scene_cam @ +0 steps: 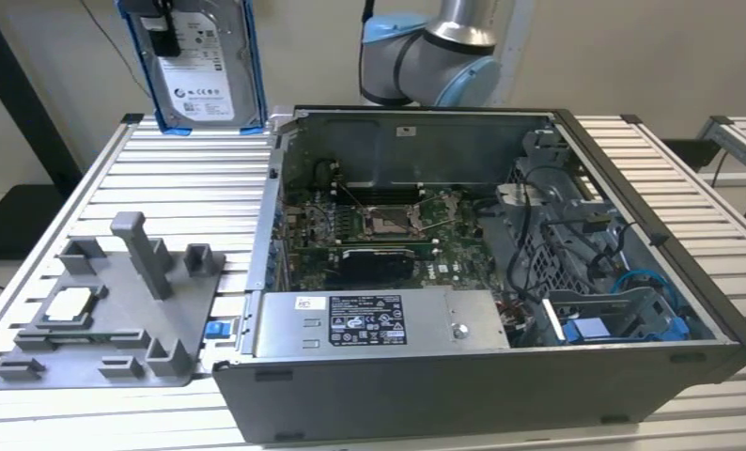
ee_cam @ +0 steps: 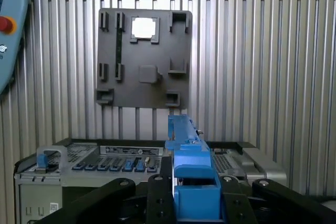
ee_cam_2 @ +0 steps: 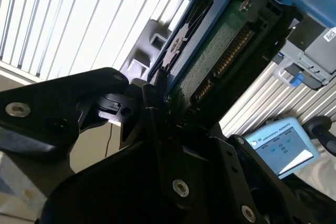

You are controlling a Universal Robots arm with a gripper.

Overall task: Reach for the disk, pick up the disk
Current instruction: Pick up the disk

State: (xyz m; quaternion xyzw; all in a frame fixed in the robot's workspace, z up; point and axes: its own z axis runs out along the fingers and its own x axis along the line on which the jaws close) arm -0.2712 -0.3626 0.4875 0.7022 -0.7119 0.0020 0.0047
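While the black hand (ee_cam: 195,188) is clamped across its flat faces, the flat silver-grey metal disk in a bright blue plastic bracket (scene_cam: 204,66) hangs upright, upper left of the exterior view, above the ribbed tabletop (scene_cam: 160,178). Likely stiff, dense, shock-sensitive; the bracket rails look the safest hold. Its top is cut off.

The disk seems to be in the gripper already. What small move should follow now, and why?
Probably a short, slow lift straight up, keeping the grip as it is. The gripper is shut on the disk, which hangs upright and appears raised above the slatted table, beside the open computer case. No regrasp seems needed.
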